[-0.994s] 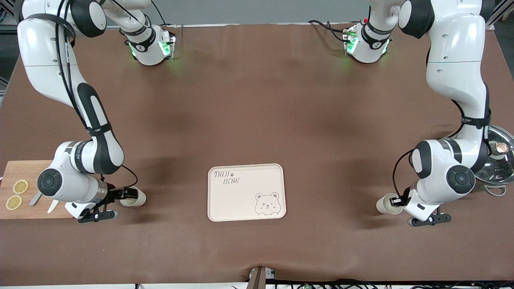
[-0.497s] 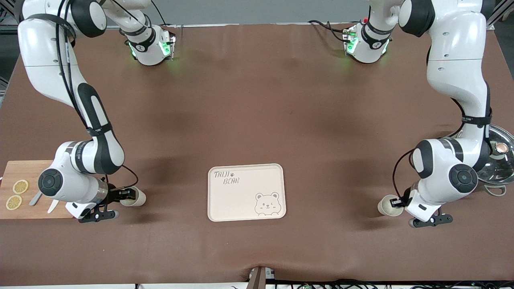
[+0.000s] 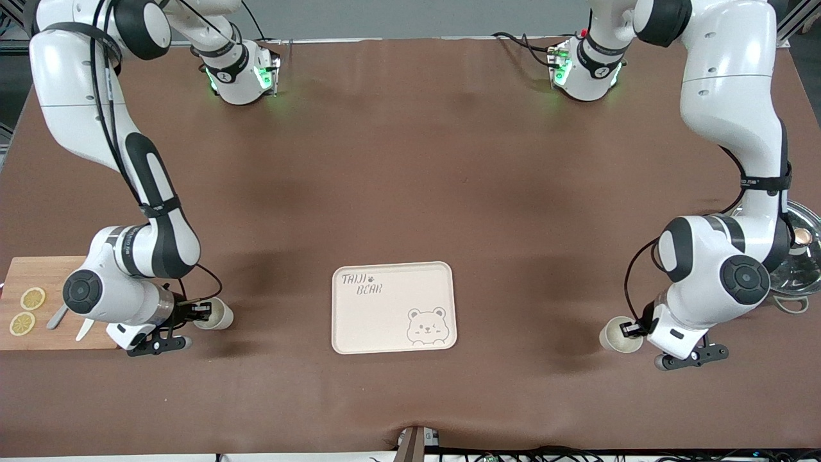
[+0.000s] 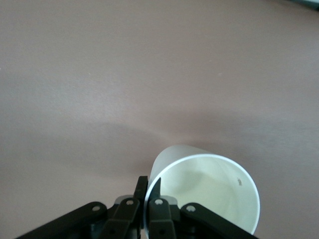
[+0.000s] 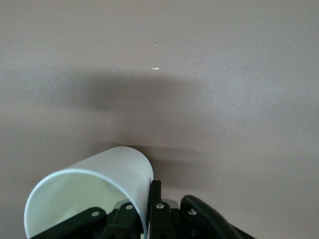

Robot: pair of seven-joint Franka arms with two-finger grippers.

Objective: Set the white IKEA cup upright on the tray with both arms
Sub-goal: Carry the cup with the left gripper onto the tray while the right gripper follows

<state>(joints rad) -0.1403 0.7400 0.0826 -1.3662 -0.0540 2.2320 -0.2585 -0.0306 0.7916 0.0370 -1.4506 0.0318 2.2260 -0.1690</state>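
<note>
Two white cups show. One cup [image 3: 218,315] lies tilted toward the right arm's end of the table, and my right gripper [image 3: 203,312] is shut on its rim. In the right wrist view, one finger sits inside this cup [image 5: 92,191] and one outside, where my right gripper [image 5: 149,201] pinches the wall. The other cup [image 3: 617,336] is at the left arm's end, with my left gripper [image 3: 630,329] shut on its rim. The left wrist view shows that cup [image 4: 207,191] pinched by my left gripper [image 4: 149,191]. The cream tray [image 3: 385,327] with the bear drawing lies between the two cups, nothing on it.
A wooden cutting board [image 3: 51,273] with lemon slices [image 3: 32,298] and a utensil lies beside the right arm's wrist. A metal pot lid [image 3: 798,256] sits at the table edge by the left arm. Brown cloth covers the table.
My right gripper's fingers have come together on its cup's rim. The left gripper, holding its cup, has shifted slightly lower in the front view.
</note>
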